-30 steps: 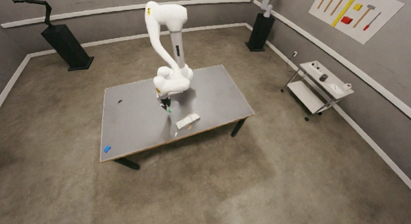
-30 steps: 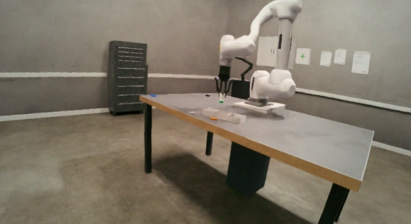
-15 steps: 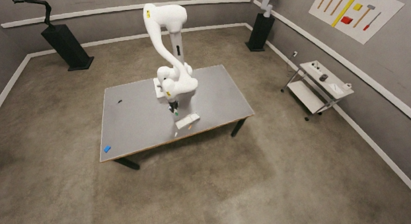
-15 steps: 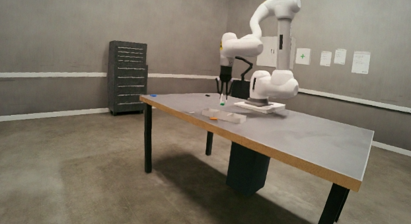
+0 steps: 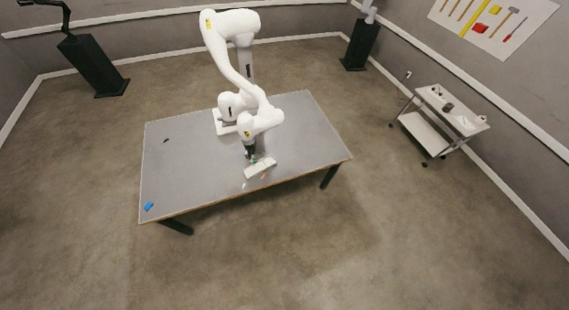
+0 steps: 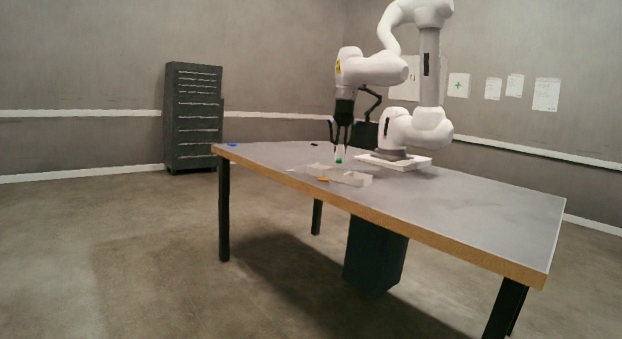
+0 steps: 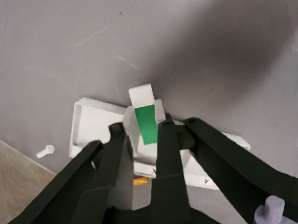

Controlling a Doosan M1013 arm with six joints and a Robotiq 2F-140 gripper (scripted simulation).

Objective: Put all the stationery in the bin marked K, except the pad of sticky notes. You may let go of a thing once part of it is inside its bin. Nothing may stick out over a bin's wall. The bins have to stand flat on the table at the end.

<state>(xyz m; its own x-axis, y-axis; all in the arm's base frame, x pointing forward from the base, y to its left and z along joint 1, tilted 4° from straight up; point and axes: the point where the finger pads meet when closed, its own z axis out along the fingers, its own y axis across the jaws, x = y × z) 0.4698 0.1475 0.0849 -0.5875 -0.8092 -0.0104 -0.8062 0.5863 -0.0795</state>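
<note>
My gripper is shut on a green-and-white block and holds it above the table, over the back side of the row of bins in the wrist view. The white bins stand in a row; their letters are too small to read. An orange piece lies beside their front wall. A small white piece lies off their left end. The fingers hide part of the bins.
A blue flat block lies at the table's front left corner. A small black thing lies at the back left. The arm's white base plate is behind the bins. The table's front edge runs close to them.
</note>
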